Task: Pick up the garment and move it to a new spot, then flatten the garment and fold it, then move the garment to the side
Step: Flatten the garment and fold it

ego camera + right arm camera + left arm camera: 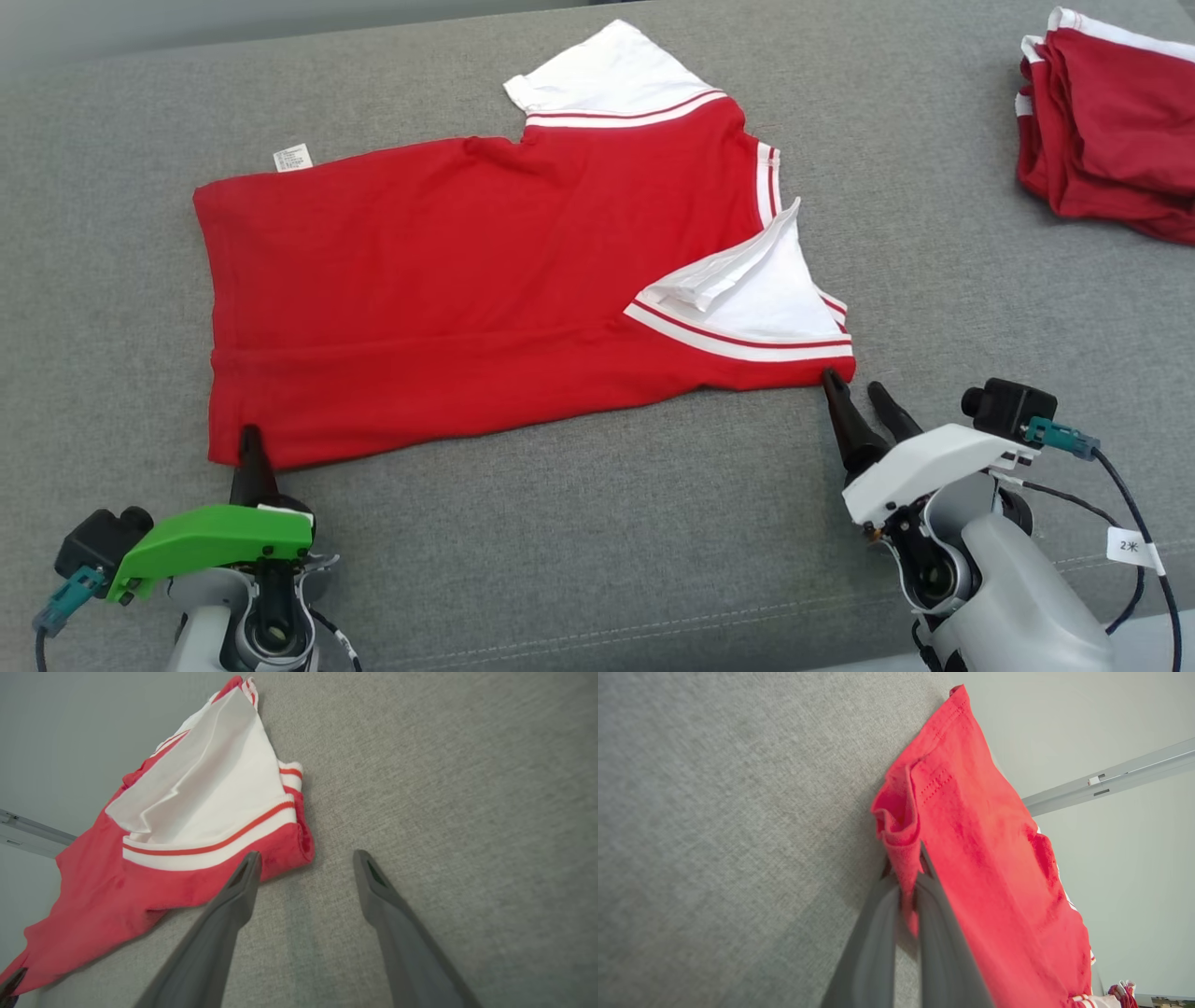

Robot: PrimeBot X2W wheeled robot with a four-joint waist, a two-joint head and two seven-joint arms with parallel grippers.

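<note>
the red garment (485, 280) lies spread on the grey padded surface (579, 541), in the middle and a little to the left. its long axis runs left to right, with the hem at the left and the neckline and white sleeves at the right; the near sleeve (766, 299) is flopped back over the body. the left gripper (250, 446) is pinched tight on the near-left hem corner, and its wrist view shows cloth bunched between the two fingers. the right gripper (853, 383) stands with jaws wide apart at the near-right shoulder corner, one finger touching the red edge and nothing held. i judge these two near corners are chosen so the near edge can be lifted taut and evenly. a stack of folded red garments (1111, 121) sits far right, well apart.
</note>
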